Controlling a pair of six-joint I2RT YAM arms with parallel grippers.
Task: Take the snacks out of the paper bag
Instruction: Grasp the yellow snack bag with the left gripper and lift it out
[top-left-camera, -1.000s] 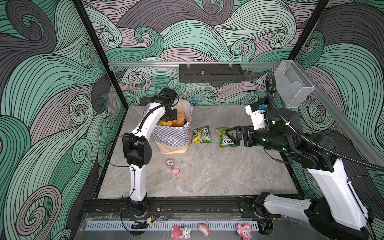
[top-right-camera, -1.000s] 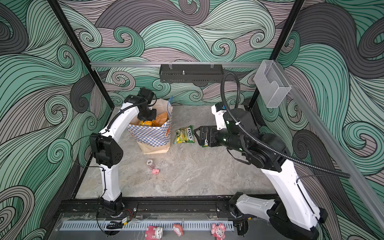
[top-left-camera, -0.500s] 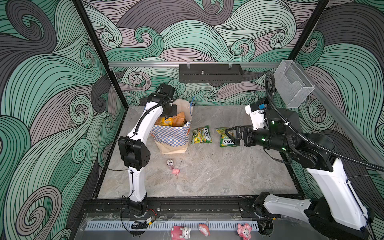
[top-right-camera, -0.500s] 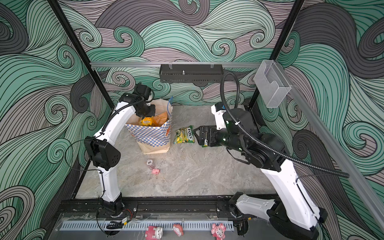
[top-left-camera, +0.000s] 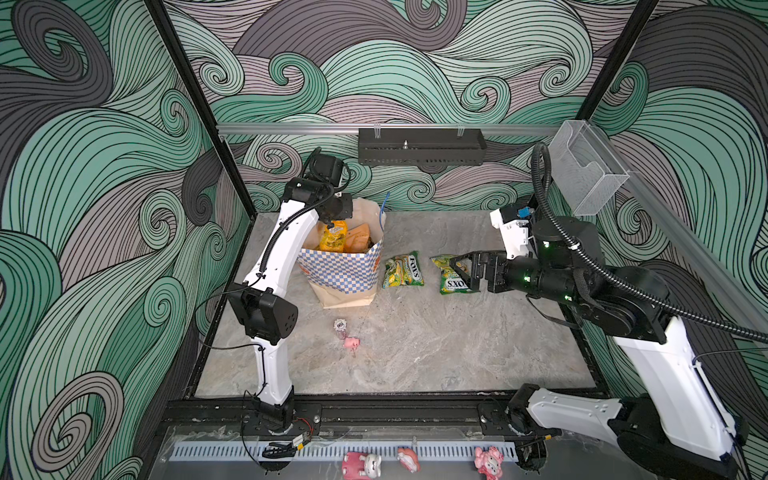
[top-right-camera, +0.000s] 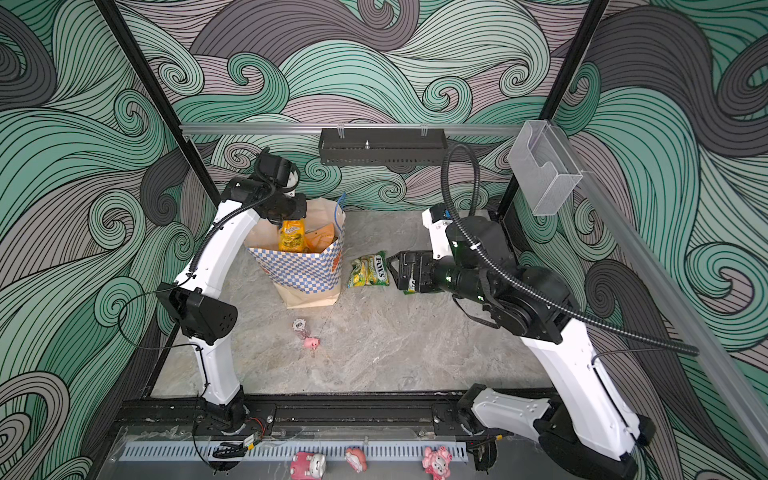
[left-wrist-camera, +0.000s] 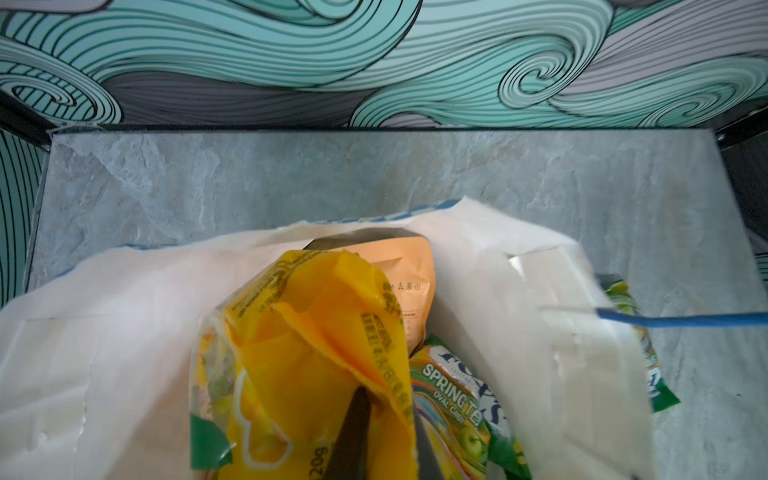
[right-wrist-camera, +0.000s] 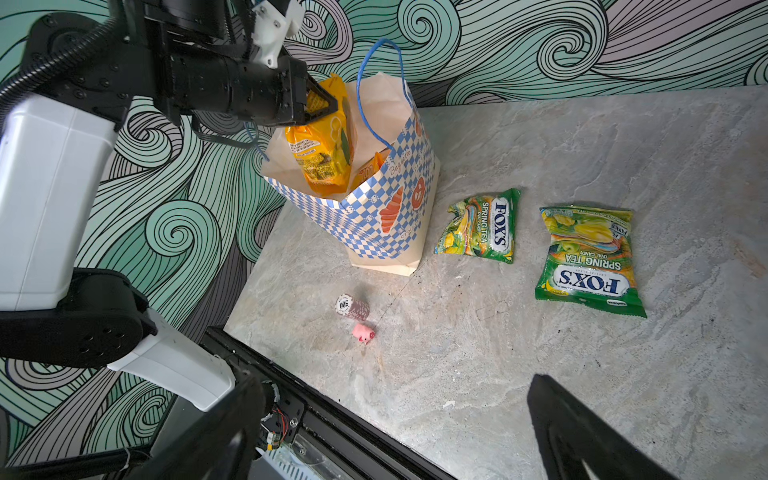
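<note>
Two crinkly green-yellow FOX'S pouches (right-wrist-camera: 478, 226) lie at 3 o'clock of the cream checkered paper bag (top-left-camera: 340, 274), the right gripper (top-left-camera: 462, 274) open near one. Beyond, the left gripper (right-wrist-camera: 328, 102) pinches an orange-yellow plastic pouch (right-wrist-camera: 322, 153) by its top seam, half inside the bag. It is probably light and slippery.

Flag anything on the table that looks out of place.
Two non-snack strays lie near the paper bag: a white-capped cylinder on its side and a pink pig figurine beside it. The FOX'S pouch nearest the bag is crumpled.

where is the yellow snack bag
In both top views the yellow snack bag hangs from the shut left gripper, partly out of the paper bag at back left.
</note>
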